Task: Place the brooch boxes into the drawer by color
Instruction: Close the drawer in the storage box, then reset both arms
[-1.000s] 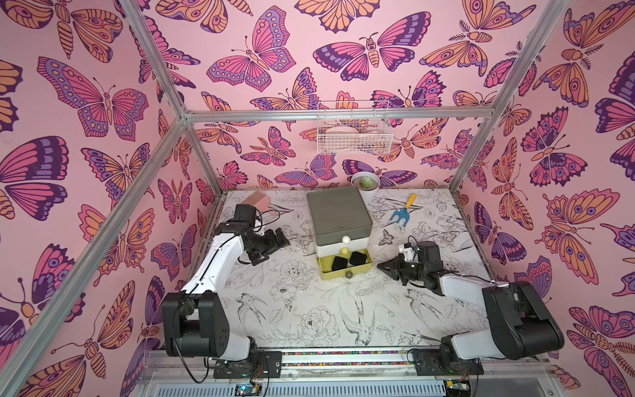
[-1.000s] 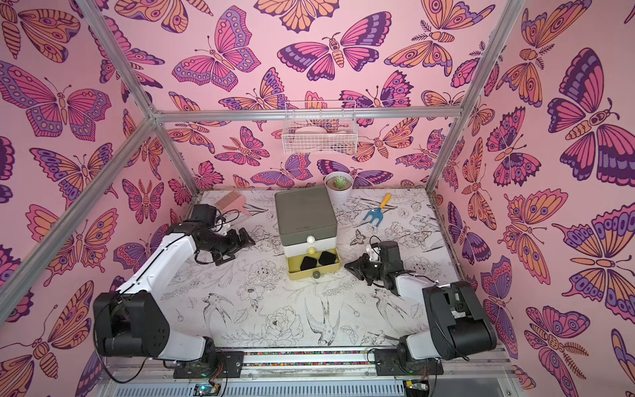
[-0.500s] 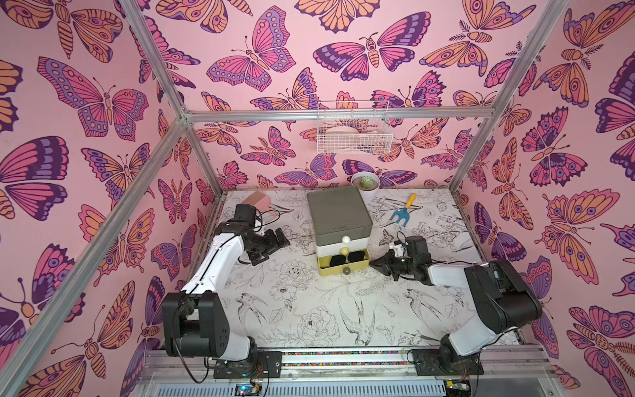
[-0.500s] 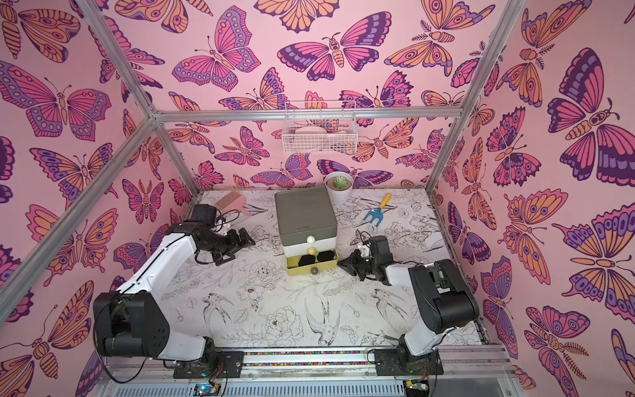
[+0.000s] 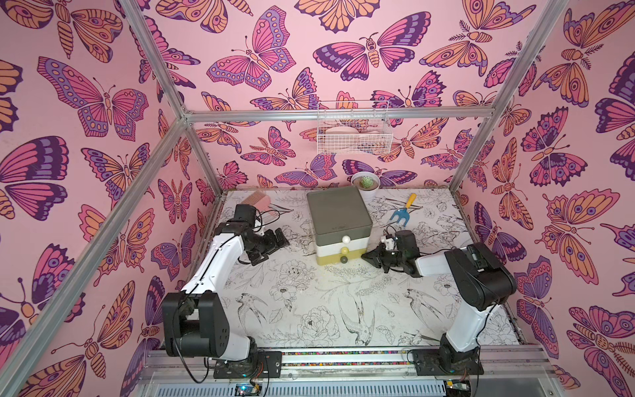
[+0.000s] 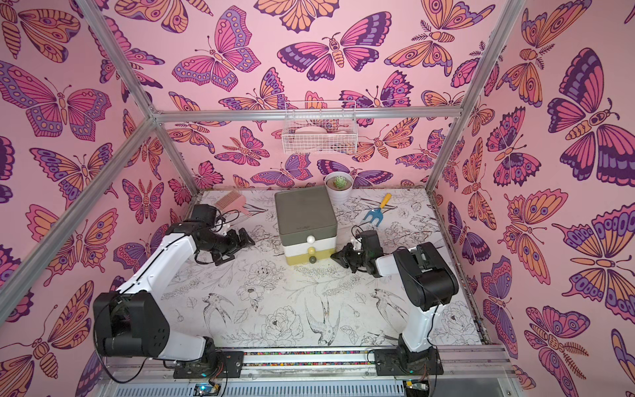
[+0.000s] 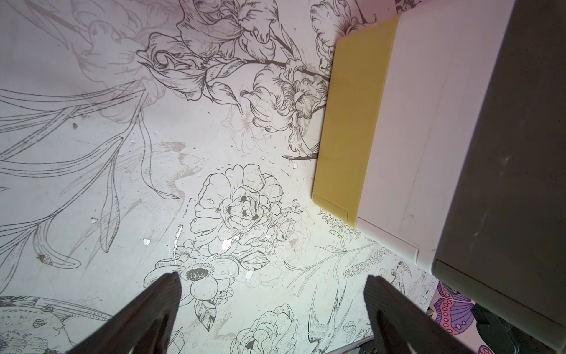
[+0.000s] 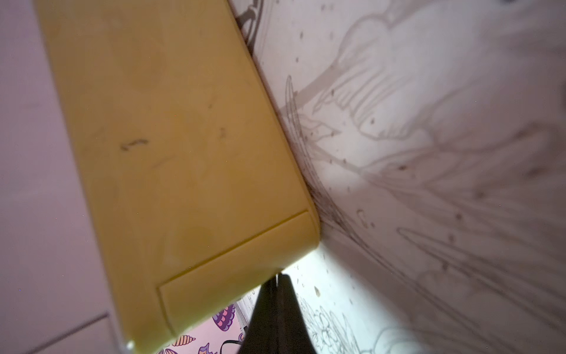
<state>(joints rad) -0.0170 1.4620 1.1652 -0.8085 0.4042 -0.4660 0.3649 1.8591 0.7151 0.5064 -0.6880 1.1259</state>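
Note:
The drawer [image 5: 338,213] [image 6: 304,213] stands at mid-table with its grey-green, white and yellow tiers all pushed in. No brooch boxes are in view. My right gripper [image 5: 366,256] [image 6: 334,257] is shut and holds nothing. Its tip [image 8: 277,276] lies at the front right corner of the yellow bottom tier [image 8: 183,147]. To the left of the chest my left gripper [image 5: 273,247] [image 6: 238,248] [image 7: 271,277] hangs open and empty over the printed mat. It is apart from the chest's side [image 7: 346,122].
A white wire basket [image 5: 354,132] hangs on the back wall. A potted succulent [image 5: 366,184] stands behind the chest. A blue-and-yellow toy fork [image 5: 402,211] lies at the back right. A pink comb [image 5: 259,199] lies in the back left corner.
The yellow bottom drawer, open with black boxes showing, is now shut. My shut right gripper moved left toward the chest along with it. The left arm has not moved.

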